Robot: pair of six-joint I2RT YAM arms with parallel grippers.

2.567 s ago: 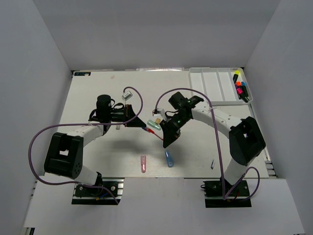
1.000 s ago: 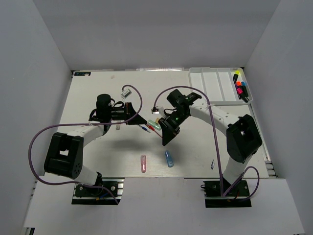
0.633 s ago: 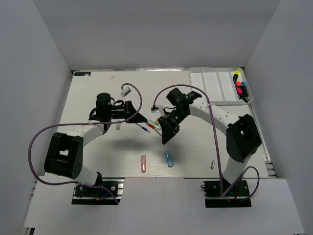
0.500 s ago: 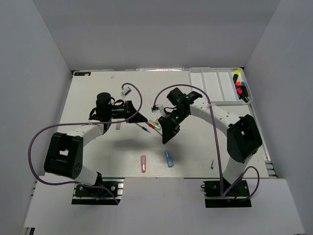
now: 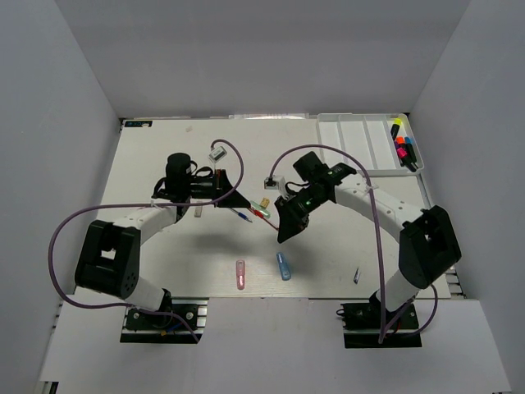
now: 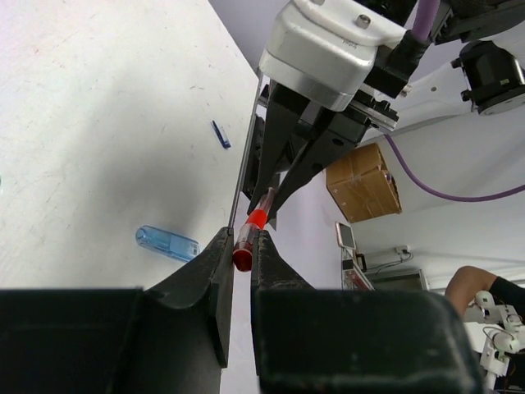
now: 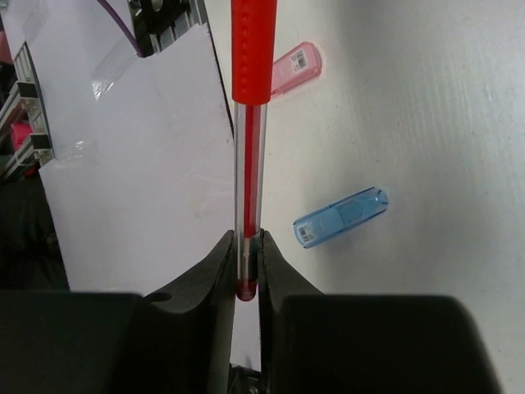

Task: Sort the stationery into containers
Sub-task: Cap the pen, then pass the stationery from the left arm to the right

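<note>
Both arms have the thin red pen with the clear barrel [image 7: 248,148]. The left gripper [image 6: 243,242] is nearly closed, pinching 1 end, and the right gripper [image 7: 246,242] is nearly closed on the other. The pen's held over mid-table, well apart from every edge. The white divided plastic tray [image 5: 354,141] hugs the far right corner. A pink plastic item and a blue plastic item lie near the front edge.

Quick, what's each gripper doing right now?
Left gripper: closed on the red pen.
Right gripper: closed on the same pen's other end.
</note>
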